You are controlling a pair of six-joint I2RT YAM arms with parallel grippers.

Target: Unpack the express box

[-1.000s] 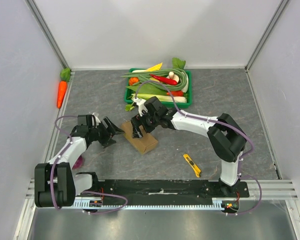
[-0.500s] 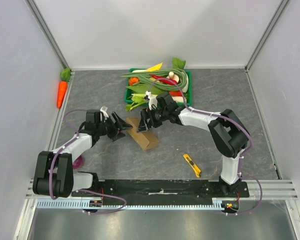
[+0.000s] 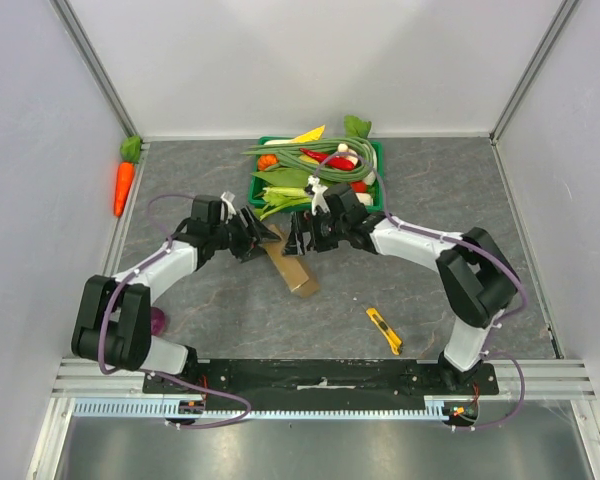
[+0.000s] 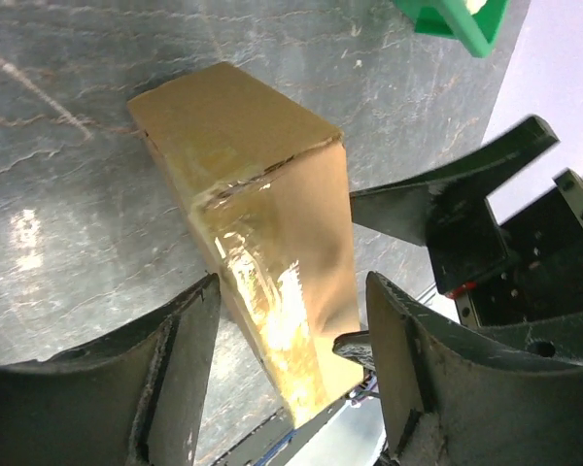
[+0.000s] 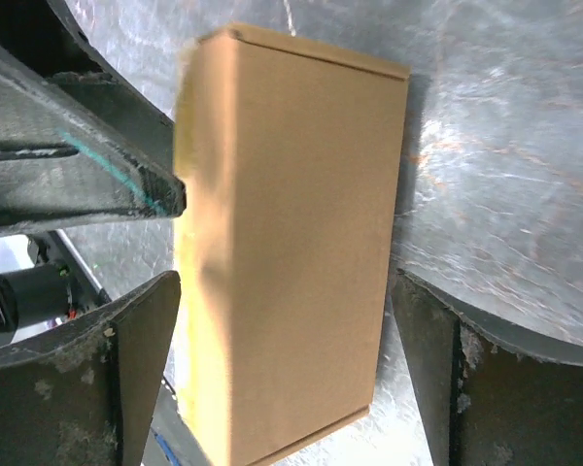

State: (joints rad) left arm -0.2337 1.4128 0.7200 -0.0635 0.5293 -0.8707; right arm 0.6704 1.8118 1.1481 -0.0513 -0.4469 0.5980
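Left wrist view shows the left gripper (image 4: 291, 291), jaws open, astride the express box (image 4: 253, 165); the right gripper (image 5: 287, 291) (spread wide) straddles it too, possibly touching.

brown box (image 3: 298, 275), green tray (image 3: 379, 160), orange carrot (image 3: 124, 187)

Top cam's fixed high at the 6 o'clock side, looking down over the whole table (image 3: 220, 300). Wrist cams sit super close on the express box (image 3: 292, 268), looking in from its 10 and 1 o'clock. All three share it.
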